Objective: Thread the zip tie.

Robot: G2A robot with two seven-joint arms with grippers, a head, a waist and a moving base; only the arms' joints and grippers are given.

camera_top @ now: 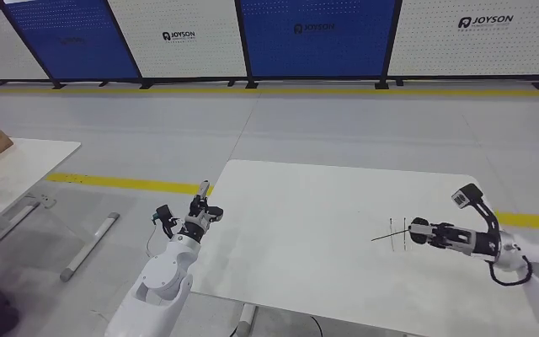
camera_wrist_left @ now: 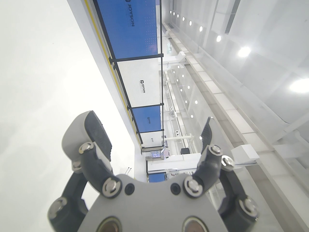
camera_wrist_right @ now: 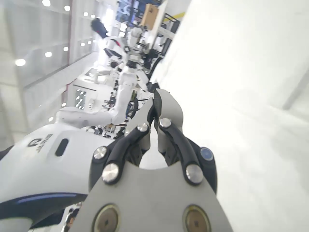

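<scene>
Black zip tie (camera_top: 384, 238) — in right tool (camera_top: 413, 230)

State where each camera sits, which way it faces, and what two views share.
Top view: above the arms, looking down at the white table; both arms show, right gripper holding the zip tie.
Left wrist view: on the left wrist, looking past the open left gripper along the table toward wall panels and ceiling.
Right wrist view: on the right wrist, looking past the shut right gripper across the table toward the left arm.
Shared: top and right wrist views both show the left arm.
</scene>
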